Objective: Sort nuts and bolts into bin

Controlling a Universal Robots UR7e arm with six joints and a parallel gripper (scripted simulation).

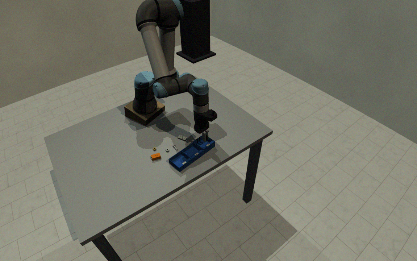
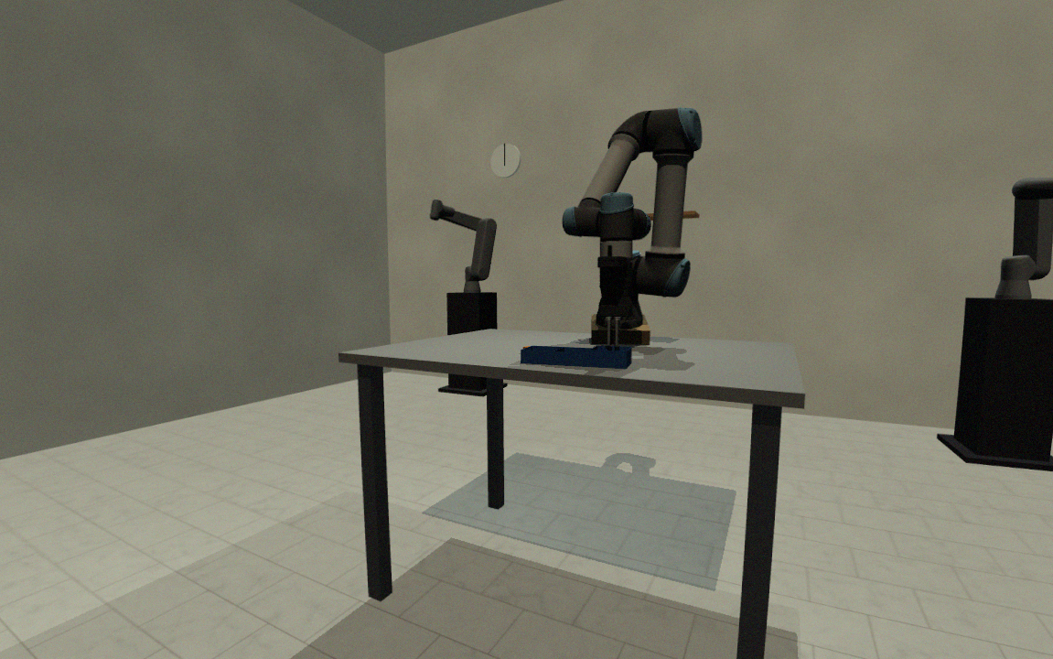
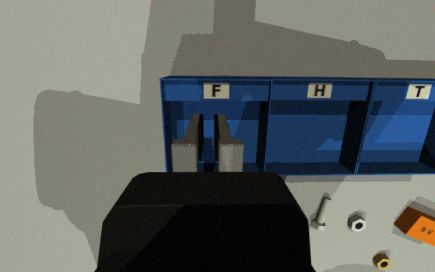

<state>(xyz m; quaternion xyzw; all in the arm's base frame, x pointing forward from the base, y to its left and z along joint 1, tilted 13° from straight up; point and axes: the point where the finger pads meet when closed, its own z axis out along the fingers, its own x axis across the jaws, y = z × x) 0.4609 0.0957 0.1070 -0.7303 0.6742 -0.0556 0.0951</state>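
Note:
The blue bin (image 3: pixel 308 126) has three compartments marked F (image 3: pixel 216 91), H and T, and all look empty. My gripper (image 3: pixel 208 128) hangs over the F compartment with its fingertips down inside it. The fingers are nearly shut with a narrow gap, and I see nothing between them. A silver bolt (image 3: pixel 320 212), a silver nut (image 3: pixel 356 224) and a brass nut (image 3: pixel 381 261) lie on the table beside the bin's near wall. In the top view the gripper (image 1: pixel 205 135) is at the bin's far end, with the bolt (image 1: pixel 174 146) and both nuts (image 1: pixel 167 149) to the left.
An orange 9 V battery (image 3: pixel 421 226) lies right of the nuts. A small perforated metal plate (image 1: pixel 181 137) lies on the table behind the bin. The arm's base block (image 1: pixel 144 111) stands at the table's back. The table's front edge is close in front of the bin.

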